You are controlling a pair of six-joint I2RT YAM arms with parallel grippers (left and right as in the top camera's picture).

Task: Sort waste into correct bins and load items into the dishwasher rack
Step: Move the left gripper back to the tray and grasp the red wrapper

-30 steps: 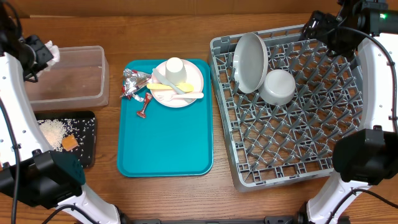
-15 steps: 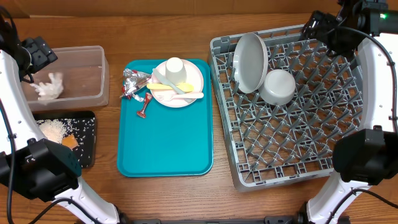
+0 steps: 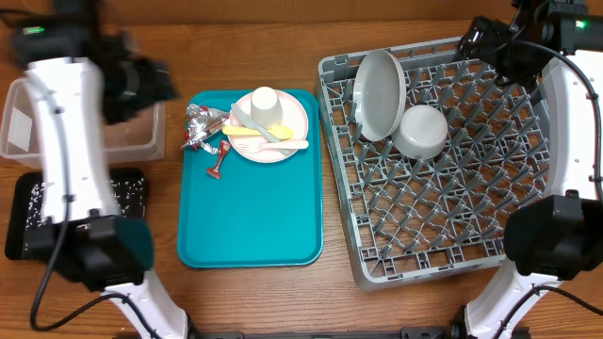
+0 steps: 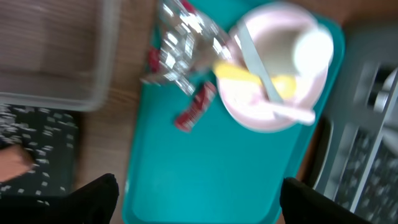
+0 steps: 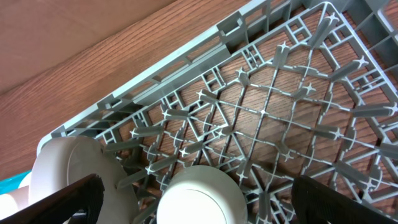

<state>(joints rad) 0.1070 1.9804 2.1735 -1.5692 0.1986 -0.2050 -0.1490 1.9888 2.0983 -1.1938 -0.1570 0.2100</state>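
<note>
My left gripper (image 3: 146, 85) is a blur between the clear tub (image 3: 17, 127) and the teal tray (image 3: 250, 217). It is open with nothing between its fingers (image 4: 93, 199). Beneath it the left wrist view shows the foil wrapper (image 4: 180, 43), the red sachet (image 4: 196, 109) and the pinkish plate (image 4: 273, 71) with a cup (image 4: 311, 46) and yellow utensils (image 4: 249, 78). The napkin is hidden. Rice (image 4: 37, 130) speckles the black tray (image 3: 132, 193). My right gripper (image 3: 490, 42) hangs open over the rack (image 3: 443, 179), above the grey plate (image 5: 74, 174) and the bowl (image 5: 199, 196).
My left arm (image 3: 71, 141) crosses over the tub and the black tray and covers most of both. The rack's front half (image 3: 443, 226) holds only bare pegs. The near part of the teal tray (image 4: 211, 162) is bare.
The left gripper opened and dropped the white napkin into the clear tub. Its arm then swung right toward the teal tray. The right arm has not moved.
</note>
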